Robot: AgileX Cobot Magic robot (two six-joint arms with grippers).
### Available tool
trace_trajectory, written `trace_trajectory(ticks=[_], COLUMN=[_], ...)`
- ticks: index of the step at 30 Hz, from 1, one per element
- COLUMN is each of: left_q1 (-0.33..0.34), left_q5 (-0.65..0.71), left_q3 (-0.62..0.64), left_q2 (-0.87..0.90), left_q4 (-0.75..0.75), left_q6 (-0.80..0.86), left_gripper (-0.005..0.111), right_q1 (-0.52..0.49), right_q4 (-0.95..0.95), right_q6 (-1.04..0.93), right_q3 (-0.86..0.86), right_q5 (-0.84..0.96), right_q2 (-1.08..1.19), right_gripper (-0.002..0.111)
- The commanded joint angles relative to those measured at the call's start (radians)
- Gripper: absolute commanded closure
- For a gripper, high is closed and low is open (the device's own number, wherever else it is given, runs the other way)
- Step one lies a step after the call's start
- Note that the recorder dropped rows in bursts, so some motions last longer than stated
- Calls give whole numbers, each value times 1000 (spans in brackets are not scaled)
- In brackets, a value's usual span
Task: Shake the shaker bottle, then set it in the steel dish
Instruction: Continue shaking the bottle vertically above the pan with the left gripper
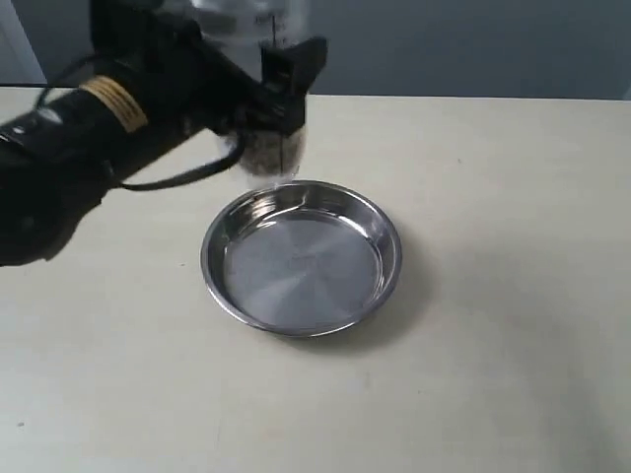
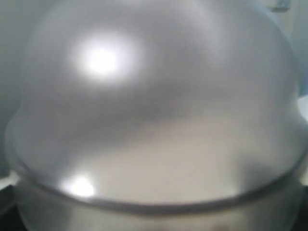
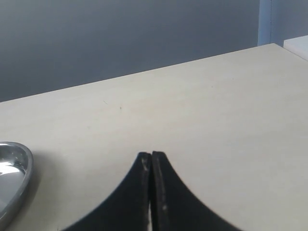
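Up front, the left jaws pinch the bottle [image 1: 268, 148] around its middle, holding it off the tabletop [image 1: 503, 325]. Just below them lies the dish [image 1: 296, 271]. The right jaws are pressed together, the dish's rim off to one side.

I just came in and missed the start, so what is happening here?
The left arm's fingers hold the bottle upright above the dish, with brown bits at its bottom. The dish sits empty on the table; the bottle is not yet in it. The right arm's fingers are shut on nothing, over the table beside the dish.
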Motion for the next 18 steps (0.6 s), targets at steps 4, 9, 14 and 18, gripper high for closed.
trace_trajectory(ticks=[4, 9, 14, 18], left_q1=[6, 16, 16, 16], left_q5=[-53, -27, -22, 124], left_q3=[-19, 6, 5, -95], left_q2=[-113, -14, 12, -94], left_q4=[277, 211, 214, 202], left_q6=[-157, -150, -178, 7], left_gripper=[107, 107, 107, 107], right_q1=[1, 1, 1, 1], right_q4=[-2, -2, -2, -2], right_q6=[0, 0, 0, 0], right_q3=[2, 2, 2, 2], right_q5=[-11, -11, -11, -11], right_q2=[-5, -5, -5, -5], right_gripper=[109, 109, 109, 109])
